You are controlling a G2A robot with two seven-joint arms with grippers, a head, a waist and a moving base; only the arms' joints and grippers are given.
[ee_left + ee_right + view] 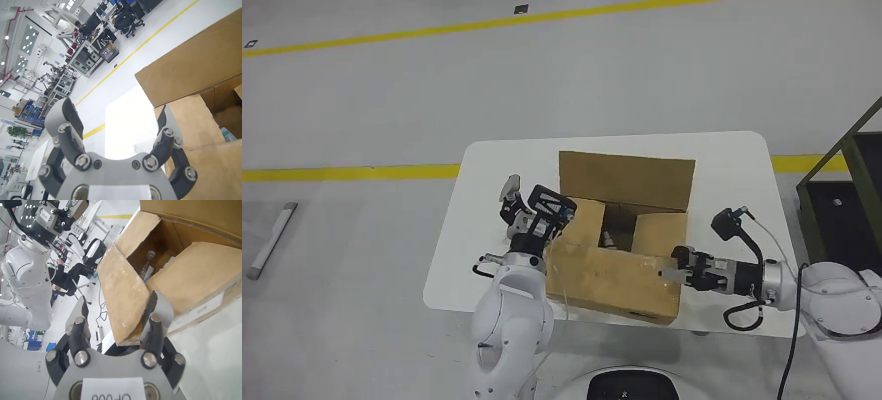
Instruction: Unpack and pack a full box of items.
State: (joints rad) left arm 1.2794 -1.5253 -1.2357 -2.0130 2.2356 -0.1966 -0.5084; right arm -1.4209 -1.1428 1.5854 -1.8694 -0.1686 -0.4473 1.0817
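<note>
I have one brown cardboard box [614, 282] sitting on the white round-cornered surface [492, 170], at the centre of the top view. Its four flaps are open. The far one stands up, the two side ones partly cover the opening, and the near taped flap [122, 291], glossy with clear tape, hangs out toward the lower edge of the frame. Inside I can make out one clear plastic bottle [149, 263] among other packages I cannot count. The left fingers [72, 117] are spread apart just beside the box's left side flap, gripping nothing. The right fingers [160, 306] are at the box's lower right corner, also apart, with the taped flap's corner between them.
</note>
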